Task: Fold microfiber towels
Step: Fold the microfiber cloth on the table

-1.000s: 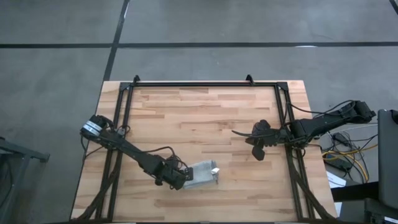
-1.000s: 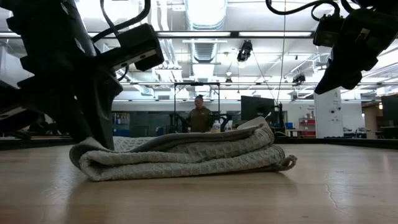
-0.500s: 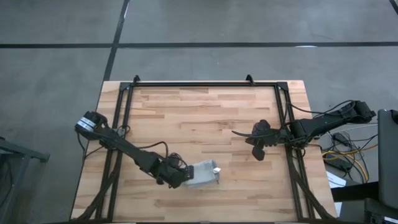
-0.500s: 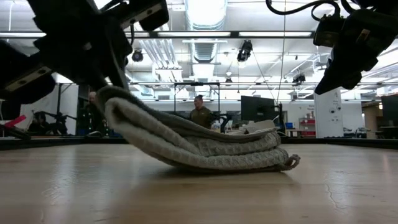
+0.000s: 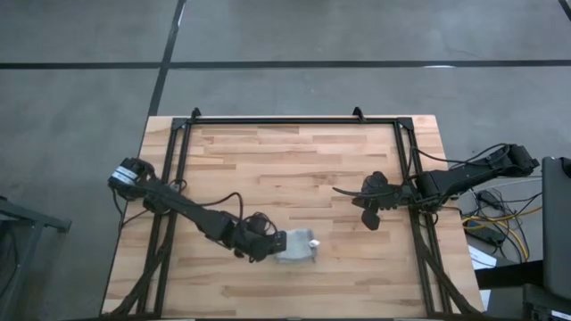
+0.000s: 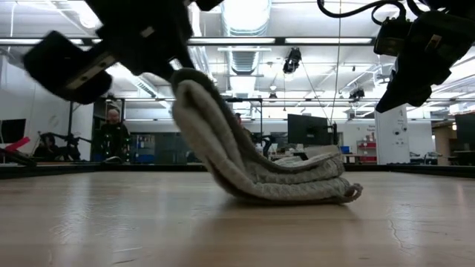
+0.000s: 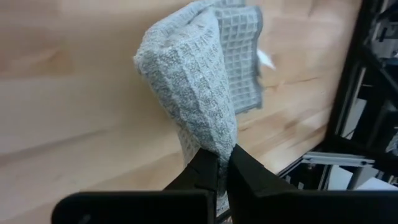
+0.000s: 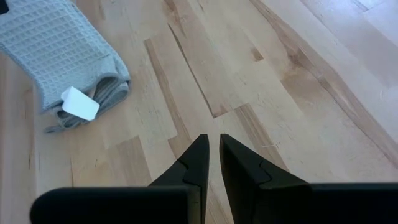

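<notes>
The left gripper (image 7: 222,163), clamped on the folded grey-green waffle-weave microfiber towel (image 5: 295,249), holds one edge raised above the wooden table (image 5: 294,165), while the right gripper (image 8: 213,149) hovers nearly closed, holding nothing.

No lettering, number, brand or sign can be read anywhere; the small white tag (image 8: 80,103) on the microfiber towel (image 8: 59,43) shows blank, with no print that can be made out.
</notes>
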Robot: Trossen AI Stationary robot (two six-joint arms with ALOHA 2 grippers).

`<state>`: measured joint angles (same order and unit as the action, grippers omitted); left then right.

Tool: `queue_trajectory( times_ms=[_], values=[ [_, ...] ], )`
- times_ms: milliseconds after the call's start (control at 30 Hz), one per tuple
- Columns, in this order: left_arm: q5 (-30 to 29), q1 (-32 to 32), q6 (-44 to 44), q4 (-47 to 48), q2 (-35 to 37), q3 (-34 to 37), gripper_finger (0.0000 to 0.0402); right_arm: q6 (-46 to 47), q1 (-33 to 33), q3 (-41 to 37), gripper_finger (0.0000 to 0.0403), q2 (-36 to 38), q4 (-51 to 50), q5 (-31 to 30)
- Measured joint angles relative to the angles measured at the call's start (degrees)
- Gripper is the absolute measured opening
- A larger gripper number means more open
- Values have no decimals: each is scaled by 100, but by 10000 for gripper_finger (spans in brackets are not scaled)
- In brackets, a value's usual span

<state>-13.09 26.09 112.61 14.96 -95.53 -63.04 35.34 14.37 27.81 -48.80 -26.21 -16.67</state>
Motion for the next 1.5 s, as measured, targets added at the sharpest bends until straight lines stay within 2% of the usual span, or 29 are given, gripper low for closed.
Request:
queue_trajectory(
  times_ms=[167, 300, 467, 600, 867, 1000, 1167, 1500],
  values=[
    [14, -253, -304, -1, 0, -91, 12, 1, -2, 0, 38, 0, 1, 0],
    [539, -463, -552, -24, -4, -101, 12, 1, 0, -2, 38, 0, 3, 0],
    [687, -610, -600, -42, -5, -95, 12, 1, 0, -2, 38, 0, 5, 0],
    [1066, -643, -585, 94, -7, -92, 12, 0, -2, -2, 38, 0, 8, 0],
    [1800, -584, -473, 1541, -7, -225, 12, 1, -2, -29, 38, -2, 10, -123],
    [2074, -577, -487, 1848, 45, -256, 12, 1, 0, -35, 38, -2, 14, -136],
    [2122, -513, -462, 2261, 203, -274, 12, 13, 0, -39, 38, -2, 13, -139],
    [2134, -453, -232, 3868, 767, -414, 12, 14, 0, -42, 38, -2, 37, -146]
  ],
)
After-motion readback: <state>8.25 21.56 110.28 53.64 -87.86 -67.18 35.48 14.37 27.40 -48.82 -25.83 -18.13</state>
